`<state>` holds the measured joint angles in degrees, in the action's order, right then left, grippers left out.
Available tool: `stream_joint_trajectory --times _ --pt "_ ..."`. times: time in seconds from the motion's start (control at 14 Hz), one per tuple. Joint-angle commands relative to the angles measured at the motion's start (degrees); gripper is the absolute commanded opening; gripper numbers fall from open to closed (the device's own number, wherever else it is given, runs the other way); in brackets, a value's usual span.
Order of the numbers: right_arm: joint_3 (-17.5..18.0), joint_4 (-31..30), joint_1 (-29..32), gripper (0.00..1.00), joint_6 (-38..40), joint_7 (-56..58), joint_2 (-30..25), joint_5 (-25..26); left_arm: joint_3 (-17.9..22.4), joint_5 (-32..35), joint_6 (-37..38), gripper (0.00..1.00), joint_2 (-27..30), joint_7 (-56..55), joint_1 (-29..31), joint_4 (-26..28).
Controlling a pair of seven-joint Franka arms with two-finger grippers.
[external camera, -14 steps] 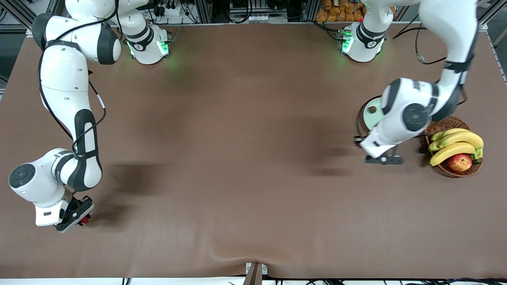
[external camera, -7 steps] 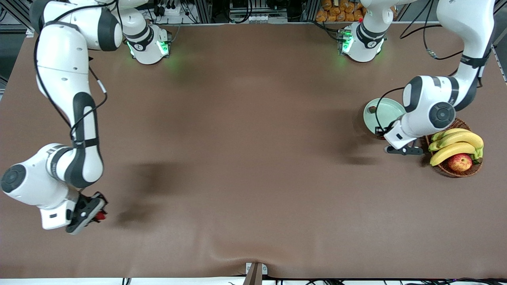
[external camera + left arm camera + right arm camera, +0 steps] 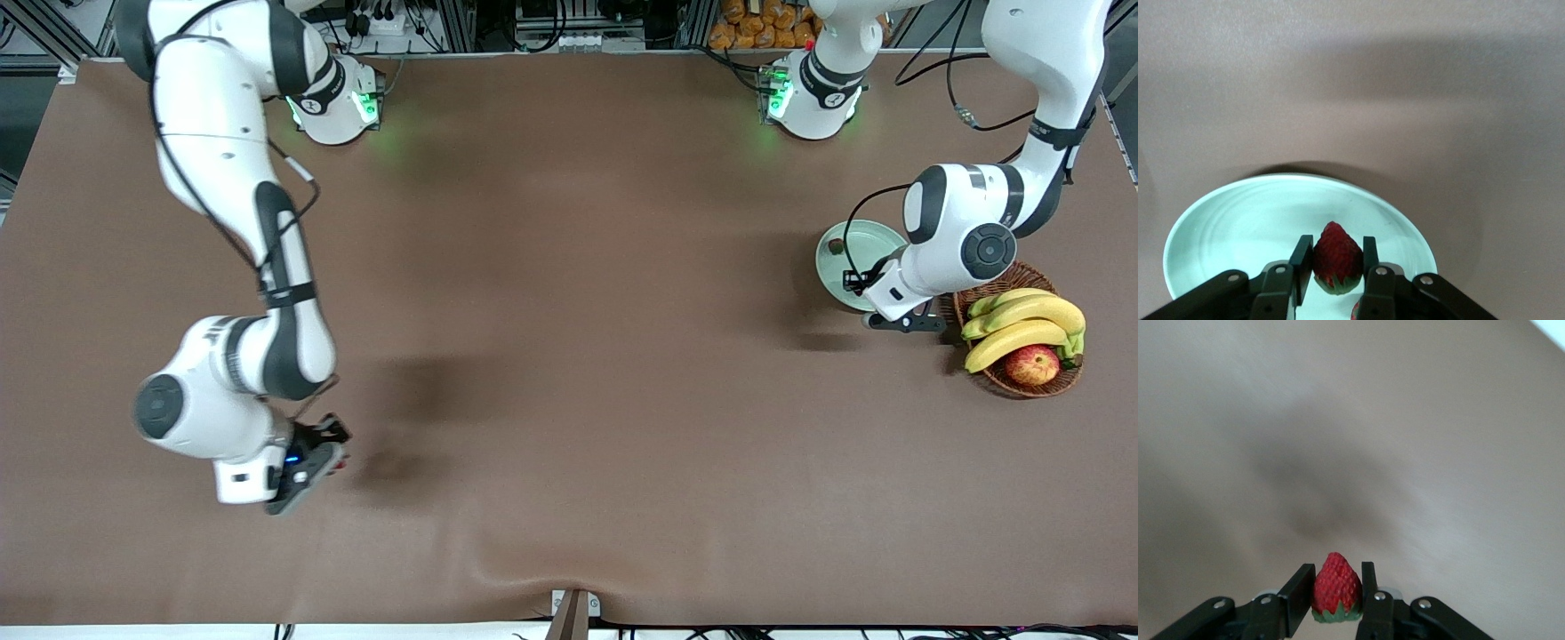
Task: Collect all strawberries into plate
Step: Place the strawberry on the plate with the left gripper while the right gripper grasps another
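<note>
Strawberries are split between the two grippers: the left gripper [image 3: 1334, 267] pinches one strawberry [image 3: 1336, 259] over the mint-green plate [image 3: 1238, 227], where a second red berry [image 3: 1355, 311] peeks at the picture's edge. Beside the plate, the wicker basket [image 3: 1022, 384] holds bananas [image 3: 1022, 324] and an apple [image 3: 1031, 364]. Over bare table toward its own end, the right gripper [image 3: 1336, 593] grips another strawberry [image 3: 1336, 587].
</note>
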<state>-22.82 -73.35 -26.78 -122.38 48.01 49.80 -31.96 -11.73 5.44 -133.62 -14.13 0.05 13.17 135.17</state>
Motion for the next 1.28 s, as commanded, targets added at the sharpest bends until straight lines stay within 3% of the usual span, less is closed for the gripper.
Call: stream_joint_trajectory --times 0.0,0.29,0.78,0.93,1.21 --pt "-0.73 -3.46 -8.96 0.00 -0.32 -16.47 -2.95 -1.52 -0.58 1.24 -0.77 1.00 2.18 0.30 0.89 1.76" --pt "-0.73 -3.47 -18.29 0.00 -2.16 -36.55 -2.51 -1.61 -0.67 1.24 -0.68 1.00 2.44 0.30 0.46 0.28" --pt "0.05 -3.46 -30.77 0.00 -11.99 -57.91 0.03 -2.32 -4.44 1.24 -0.24 1.00 1.13 -0.05 0.02 -6.84" --pt "1.54 -3.38 -33.33 0.00 -17.43 -66.34 1.52 -2.32 -4.88 1.24 -0.24 1.00 -0.01 -0.05 -0.42 -9.39" --pt "7.78 -1.80 -35.71 0.00 -27.97 -77.61 6.36 -2.14 -4.89 1.24 -0.15 1.00 -2.82 -0.14 -2.09 -14.13"
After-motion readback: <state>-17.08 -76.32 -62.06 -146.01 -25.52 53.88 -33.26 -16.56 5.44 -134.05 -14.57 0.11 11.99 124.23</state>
